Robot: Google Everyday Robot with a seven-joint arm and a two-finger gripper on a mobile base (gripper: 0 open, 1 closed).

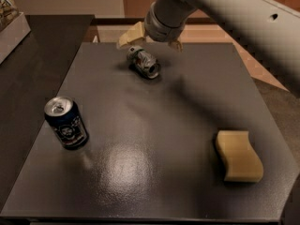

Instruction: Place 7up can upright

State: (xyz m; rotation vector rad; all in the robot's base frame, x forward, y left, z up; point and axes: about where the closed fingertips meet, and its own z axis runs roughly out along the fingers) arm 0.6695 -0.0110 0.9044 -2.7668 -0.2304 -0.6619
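The 7up can (144,62), pale silver and green, lies on its side at the far middle of the dark table (154,125). My gripper (152,40) hangs just behind and above the can at the table's far edge. It is open, with one pale finger (130,33) to the left and the other fingertip (176,45) to the right. It holds nothing and does not touch the can.
A dark blue can with a white emblem (66,122) stands upright at the left. A yellow sponge (238,155) lies at the right front. My grey arm (234,13) crosses the upper right. A dark counter (33,55) lies to the left.
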